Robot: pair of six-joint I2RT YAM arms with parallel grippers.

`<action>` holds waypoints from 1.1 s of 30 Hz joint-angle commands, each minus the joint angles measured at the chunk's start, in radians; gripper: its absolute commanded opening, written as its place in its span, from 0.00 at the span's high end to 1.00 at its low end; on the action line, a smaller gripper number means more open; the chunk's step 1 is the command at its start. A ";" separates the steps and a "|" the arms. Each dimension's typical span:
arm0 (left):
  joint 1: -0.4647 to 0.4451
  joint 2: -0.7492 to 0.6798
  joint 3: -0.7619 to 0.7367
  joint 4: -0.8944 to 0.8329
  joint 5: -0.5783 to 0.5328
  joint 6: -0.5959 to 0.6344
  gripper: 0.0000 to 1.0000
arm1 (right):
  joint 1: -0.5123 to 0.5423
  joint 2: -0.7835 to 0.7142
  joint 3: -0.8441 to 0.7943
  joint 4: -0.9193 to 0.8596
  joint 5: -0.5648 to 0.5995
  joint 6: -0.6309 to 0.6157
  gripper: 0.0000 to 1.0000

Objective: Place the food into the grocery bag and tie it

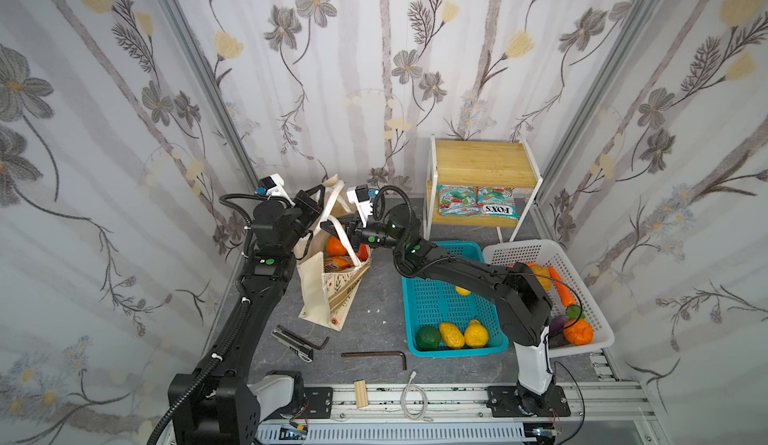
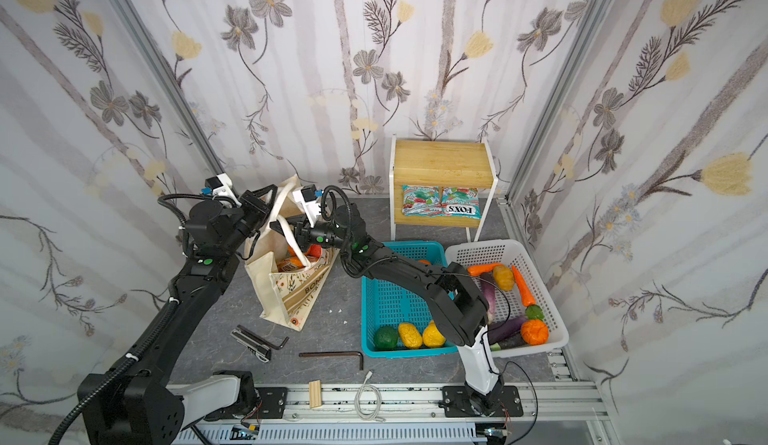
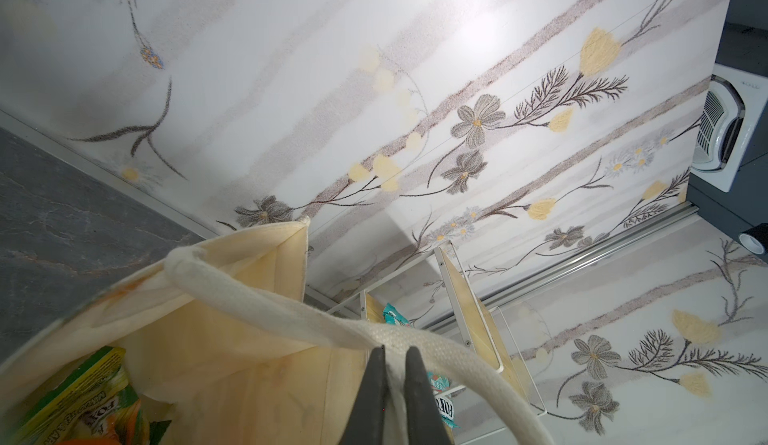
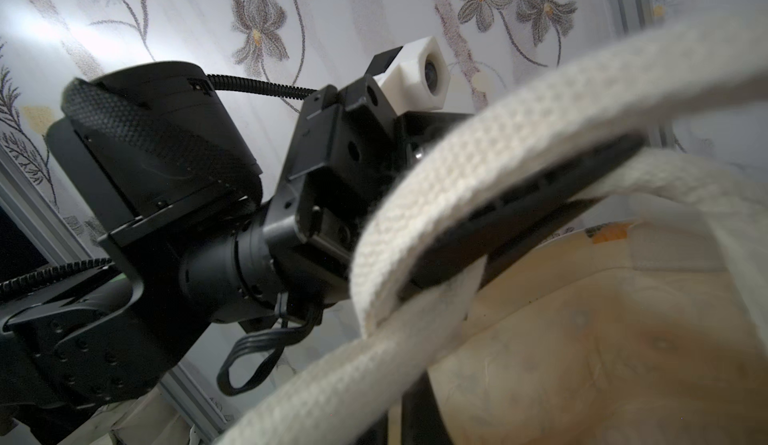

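Two rope handles point(image 3: 257, 297), one pinched in left pincer point(image 3: 392, 355), one in right pincer point(image 1: 326, 227).

Both top views look down on my whole dark grey tabletop point(image 1: 374, 333) from up front. Wrist cams sit right against the cream floral canvas tote point(image 3: 249, 360), tilted up at the flowered wallpaper point(image 3: 415, 90).

white wallpaper with grey flowers and yellow buds point(image 1: 374, 48) covers the three walls around me, joined by aluminium corner posts point(image 1: 195, 60). beneath me lies a dark grey marbled tabletop point(image 1: 365, 335), an aluminium rail point(image 1: 457, 395) along its front. a two-tier wooden shelf on a white metal frame point(image 1: 484, 160) stands by the back wall. glare point(image 3: 478, 19) whitens one wall.
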 commanded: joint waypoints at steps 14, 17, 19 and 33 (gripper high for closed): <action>0.159 0.051 0.163 0.022 0.083 -0.069 1.00 | -0.098 -0.149 0.075 -0.556 0.459 -0.085 1.00; 0.217 0.062 0.176 0.022 0.109 -0.083 1.00 | -0.106 -0.119 0.185 -0.671 0.558 -0.104 1.00; 0.246 0.065 0.189 0.022 0.125 -0.089 1.00 | -0.106 -0.097 0.241 -0.725 0.639 -0.116 1.00; 0.398 0.073 0.083 0.025 0.109 -0.113 1.00 | -0.155 0.164 0.688 -1.029 1.219 -0.132 1.00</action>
